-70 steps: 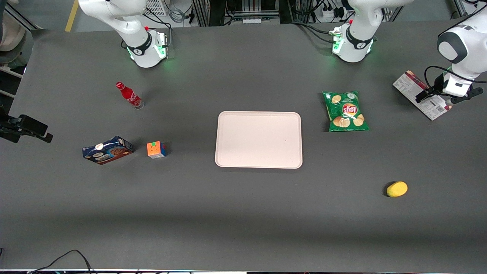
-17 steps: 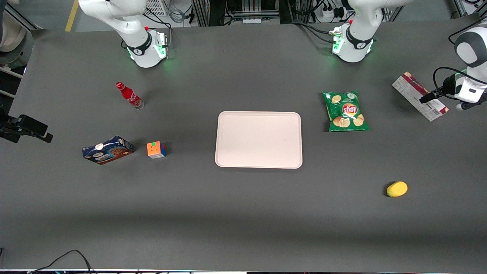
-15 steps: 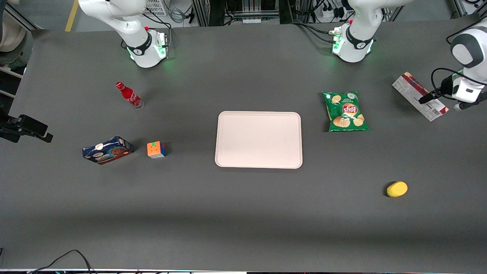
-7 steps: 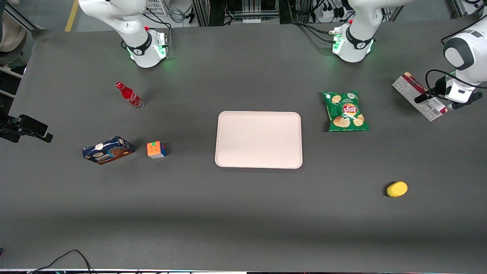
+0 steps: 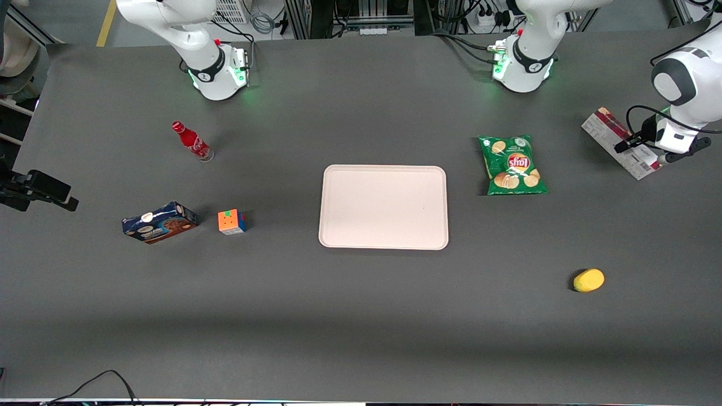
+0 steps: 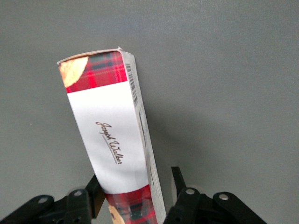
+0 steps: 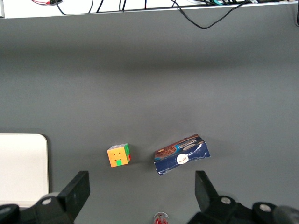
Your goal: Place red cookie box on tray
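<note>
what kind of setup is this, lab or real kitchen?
Likely a robotics lab: a dark grey table scattered with test items, cables and power strips at its edge. The left arm's hand straddles the long red tartan cookie box, apart from the pale cream-pink rectangular tray.

A cursive signature reading roughly "Joseph Walker" (the script is hard to make out) runs along the white label of the red cookie box [image 6: 112, 140], which stands between the gripper's [image 6: 135, 198] fingers. The green chip bag [image 5: 512, 164] carries a red "Lay's" logo.
</note>
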Controlling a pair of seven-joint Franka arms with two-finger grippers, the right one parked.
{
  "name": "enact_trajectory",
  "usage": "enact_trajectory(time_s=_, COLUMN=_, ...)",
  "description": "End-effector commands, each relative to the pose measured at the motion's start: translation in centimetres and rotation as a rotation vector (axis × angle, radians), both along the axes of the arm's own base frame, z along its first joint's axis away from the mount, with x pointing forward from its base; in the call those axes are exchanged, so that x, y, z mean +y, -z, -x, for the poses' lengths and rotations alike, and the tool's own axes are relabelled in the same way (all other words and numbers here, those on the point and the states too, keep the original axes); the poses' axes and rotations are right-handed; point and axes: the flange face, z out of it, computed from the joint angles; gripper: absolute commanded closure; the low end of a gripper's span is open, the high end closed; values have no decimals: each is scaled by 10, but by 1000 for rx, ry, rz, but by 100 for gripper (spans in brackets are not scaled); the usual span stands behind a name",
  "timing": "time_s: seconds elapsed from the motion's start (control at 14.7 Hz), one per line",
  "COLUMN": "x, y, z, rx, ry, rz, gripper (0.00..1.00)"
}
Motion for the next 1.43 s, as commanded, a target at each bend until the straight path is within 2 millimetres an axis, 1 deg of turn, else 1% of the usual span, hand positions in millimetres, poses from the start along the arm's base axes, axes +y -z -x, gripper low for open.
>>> enact_trajectory(time_s=0.0, x=2, y=1, z=2, rx=-12, ry=32, rz=4, gripper=66)
enact_trajectory(time_s=0.07, x=2, y=1, z=2, rx=-12, ry=37, rz=5, gripper=81)
enact_trajectory(time_s=0.2, x=1, y=1, z=1, rx=-10, ry=49, rz=7, gripper=100)
enact_trajectory(time_s=0.34, x=1, y=-3, z=-3, rx=-12, ry=72, rz=8, gripper=100)
enact_trajectory(time_s=0.48, x=3, y=-12, z=-13, rx=-23, ry=89, rz=1, gripper=100)
enact_trajectory(time_s=0.54, x=1, y=-19, z=-22, rx=-17, ry=103, rz=3, gripper=100)
enact_trajectory(time_s=0.61, x=-1, y=-30, z=-35, rx=-5, ry=128, rz=10, gripper=100)
enact_trajectory(time_s=0.75, x=-15, y=-66, z=-75, rx=-21, ry=235, rz=5, gripper=100)
enact_trajectory(time_s=0.88, x=-39, y=-103, z=-111, rx=-45, ry=312, rz=-8, gripper=100)
enact_trajectory(time_s=0.95, x=-57, y=-123, z=-130, rx=-52, ry=350, rz=-7, gripper=100)
enact_trajectory(time_s=1.02, x=-85, y=-149, z=-155, rx=-54, ry=401, rz=-1, gripper=100)
enact_trajectory(time_s=1.16, x=-124, y=-205, z=-190, rx=-37, ry=438, rz=41, gripper=100)
enact_trajectory(time_s=1.29, x=-174, y=-254, z=-214, rx=-50, ry=490, rz=69, gripper=100)
enact_trajectory(time_s=1.36, x=-201, y=-271, z=-222, rx=-59, ry=504, rz=65, gripper=100)
